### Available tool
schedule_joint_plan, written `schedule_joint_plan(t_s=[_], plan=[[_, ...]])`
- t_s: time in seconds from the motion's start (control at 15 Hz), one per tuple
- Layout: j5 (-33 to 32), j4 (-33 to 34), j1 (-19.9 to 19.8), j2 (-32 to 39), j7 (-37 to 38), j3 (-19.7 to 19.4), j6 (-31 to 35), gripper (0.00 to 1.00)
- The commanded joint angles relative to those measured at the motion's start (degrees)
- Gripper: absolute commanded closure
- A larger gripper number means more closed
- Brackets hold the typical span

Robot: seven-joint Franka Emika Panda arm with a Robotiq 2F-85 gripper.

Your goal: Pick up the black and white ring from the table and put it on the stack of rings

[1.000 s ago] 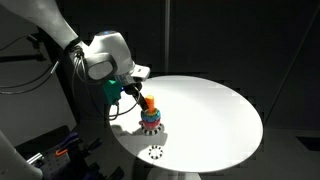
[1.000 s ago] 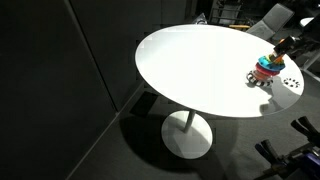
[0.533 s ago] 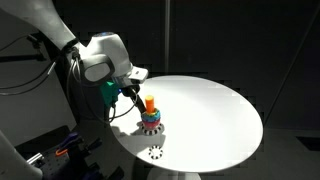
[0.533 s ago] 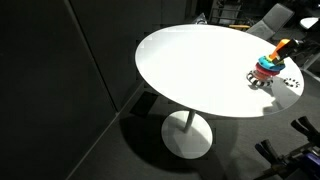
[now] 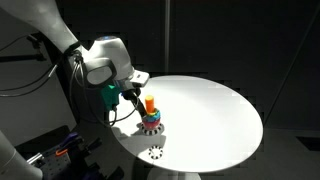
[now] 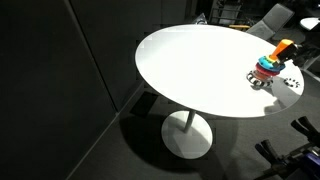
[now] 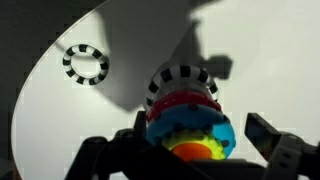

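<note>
End effector [image 7: 190,152] hangs wide, empty, by the stack of rings [image 7: 185,105]. The black and white ring [image 7: 85,63] lies near the table [image 5: 210,110] edge.

The round white table [image 5: 210,110] carries two things. The stack [image 5: 150,119] stands upright near one side of the top. The ring [image 5: 155,153] lies flat near the stack, apart from it and close to the table edge.
</note>
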Motion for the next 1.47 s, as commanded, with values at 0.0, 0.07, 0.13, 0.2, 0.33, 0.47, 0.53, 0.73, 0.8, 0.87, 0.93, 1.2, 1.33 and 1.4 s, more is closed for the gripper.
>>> schedule_joint_plan(t_s=[0.0, 0.07, 0.13, 0.2, 0.33, 0.47, 0.53, 0.73, 0.8, 0.87, 0.93, 1.2, 1.33, 1.4], plan=[[-1.5, 1.6, -0.3, 1.2, 1.1, -0.7, 0.5, 0.0], [-1.6, 1.8, -0.3, 1.3, 1.1, -0.8, 0.6, 0.0], [-1.7, 2.0, -0.3, 1.4, 1.2, -0.9, 0.7, 0.0], [-2.1, 2.2, -0.4, 1.5, 1.4, -1.1, 0.8, 0.0], [-2.4, 2.4, -0.3, 1.7, 1.4, -1.4, 1.0, 0.0], [-2.7, 2.5, -0.3, 1.9, 1.4, -1.6, 1.4, 0.0], [-3.0, 2.5, -0.3, 2.1, 1.5, -1.7, 1.6, 0.0], [-3.7, 2.5, -0.2, 2.6, 1.4, -2.0, 2.6, 0.03], [-3.7, 2.6, -0.2, 2.8, 1.4, -2.1, 2.9, 0.27], [-4.3, 2.5, -0.3, 3.0, 1.9, -2.1, 3.3, 0.28], [-4.7, 2.6, -0.2, 3.3, 2.0, -2.2, 3.6, 0.35], [-5.5, 2.5, -0.2, 3.4, 2.5, -2.3, 4.2, 0.68], [-5.7, 2.6, -0.2, 3.3, 2.7, -2.3, 4.5, 0.8], [-5.7, 2.5, -0.2, 3.3, 2.7, -2.4, 4.4, 0.8]])
